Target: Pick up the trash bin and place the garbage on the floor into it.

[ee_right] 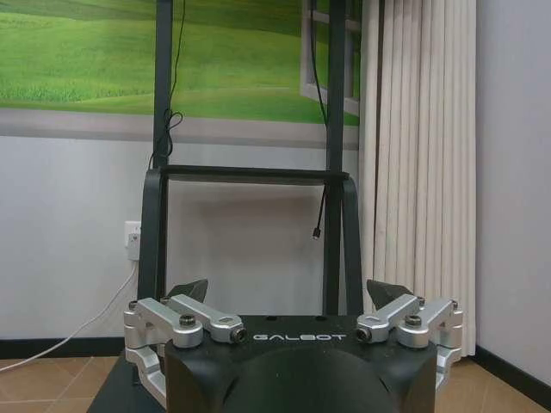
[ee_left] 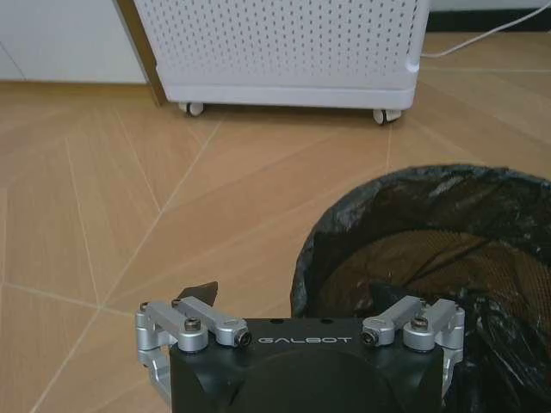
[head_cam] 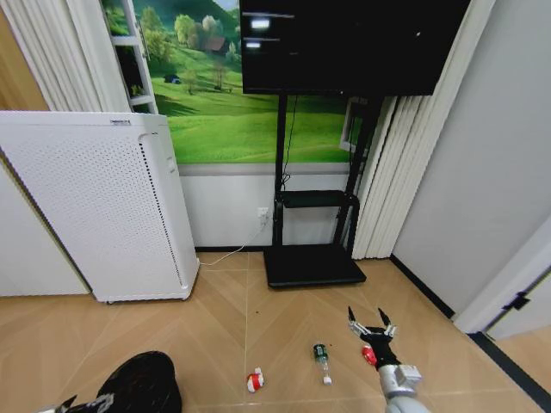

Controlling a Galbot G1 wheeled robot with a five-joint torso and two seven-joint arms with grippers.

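1. Bin (head_cam: 142, 385) is sitting on the floor (head_cam: 258, 327) at lower left, left gripper (ee_left: 297, 297) hovering at its rim, jaws looking spread.
2. Right gripper (head_cam: 370, 325) is hanging open above the red wrapper (head_cam: 368, 354); bottle (head_cam: 321, 356) and red-white wad (head_cam: 255, 379) are lying left of it.
3. Advice: seat one left finger inside the rim before closing.
4. Wrapper is partly hidden by the gripper; bin is cut off by the frame edge.

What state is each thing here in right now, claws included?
trash bin: upright on the floor, lined with a black bag.
left gripper: open, astride the bin's rim.
right gripper: open, above the red wrapper.
red wrapper: on the floor.
bottle: lying on its side.
red-and-white wad: on the floor.
screen: dark.
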